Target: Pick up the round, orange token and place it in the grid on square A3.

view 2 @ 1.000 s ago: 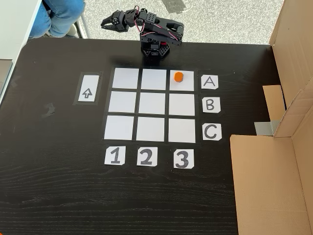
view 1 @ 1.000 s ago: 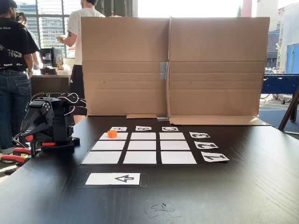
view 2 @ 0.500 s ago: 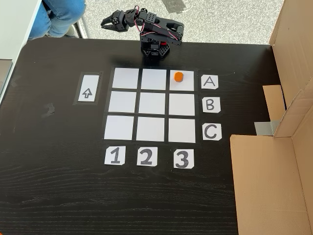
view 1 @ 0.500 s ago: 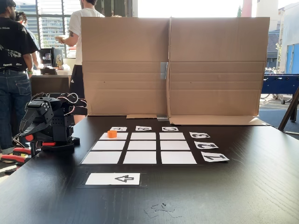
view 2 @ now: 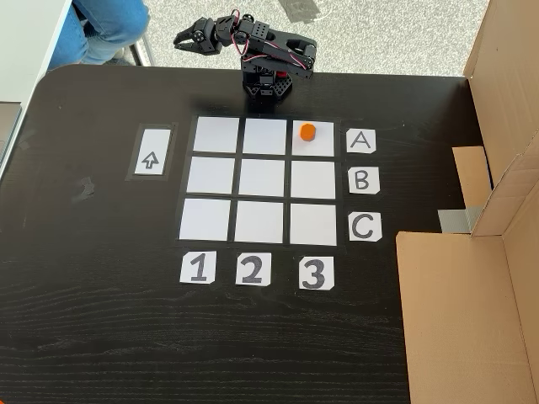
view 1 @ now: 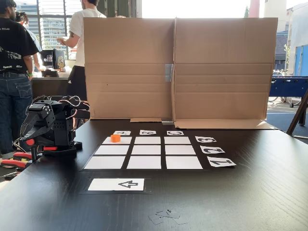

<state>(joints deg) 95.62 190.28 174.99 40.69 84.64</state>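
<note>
The orange token (view 2: 307,131) stands upright in square A3 (view 2: 316,146), the grid's corner cell beside label A and in line with label 3. In the low fixed view the token (view 1: 115,138) sits on the far left cell of the grid (view 1: 144,162). The black arm (view 1: 48,127) is folded back over its base at the table edge, clear of the grid (view 2: 261,179). Its gripper (view 2: 185,35) points away from the token beyond the table edge, jaws apart and holding nothing.
A white card with a black arrow (view 2: 152,152) lies beside the grid. Folded cardboard walls (view 1: 178,67) stand along one table side (view 2: 472,278). People stand behind the table (view 1: 14,72). Red clamps (view 1: 19,159) hold the arm's base.
</note>
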